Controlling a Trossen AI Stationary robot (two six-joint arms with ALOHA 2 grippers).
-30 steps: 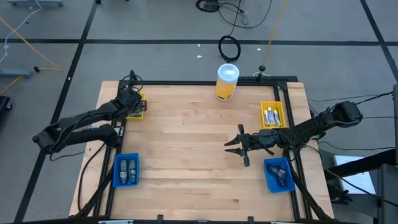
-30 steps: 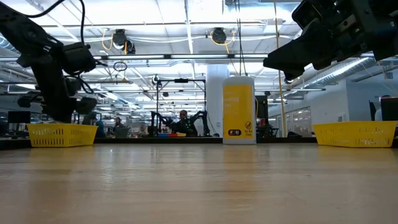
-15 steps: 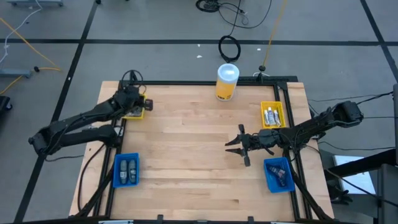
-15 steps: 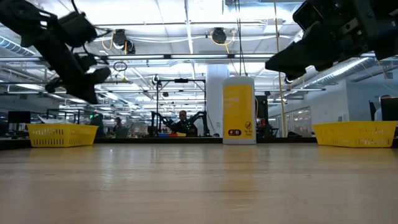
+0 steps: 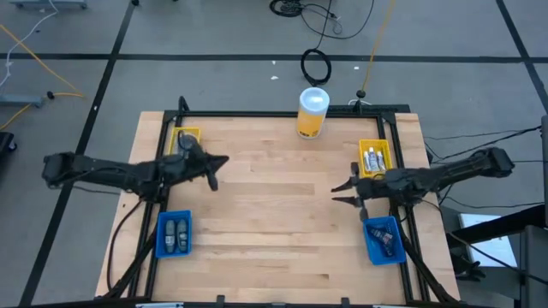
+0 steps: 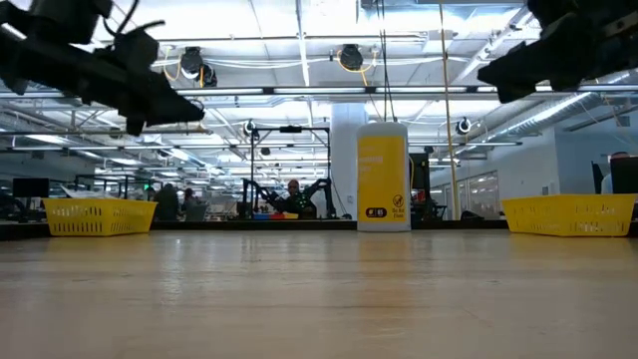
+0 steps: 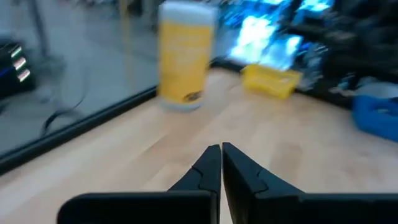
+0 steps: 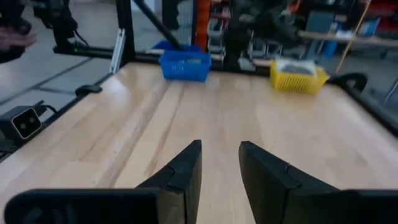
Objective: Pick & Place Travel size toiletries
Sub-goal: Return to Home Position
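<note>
Sorting looks finished in the high view: four bins sit near the table (image 5: 274,222) corners, likely one kind to each; two grey bottles (image 5: 174,232) lie in the left blue bin (image 5: 174,254), seemingly three white tubes (image 5: 373,159) in the right yellow bin (image 5: 374,142), dark sachets (image 5: 385,243), too small to count, in the right blue bin (image 5: 368,235); the left yellow bin (image 5: 187,135) shows nothing legible. Low view: both arms hang high above the wood; one yellow cylinder (image 6: 383,177) stands at the back. Left wrist view: the left tool (image 7: 221,147) is clenched on nothing. Right wrist view: the right tool (image 8: 220,144) is released and empty, which suits parking.
</note>
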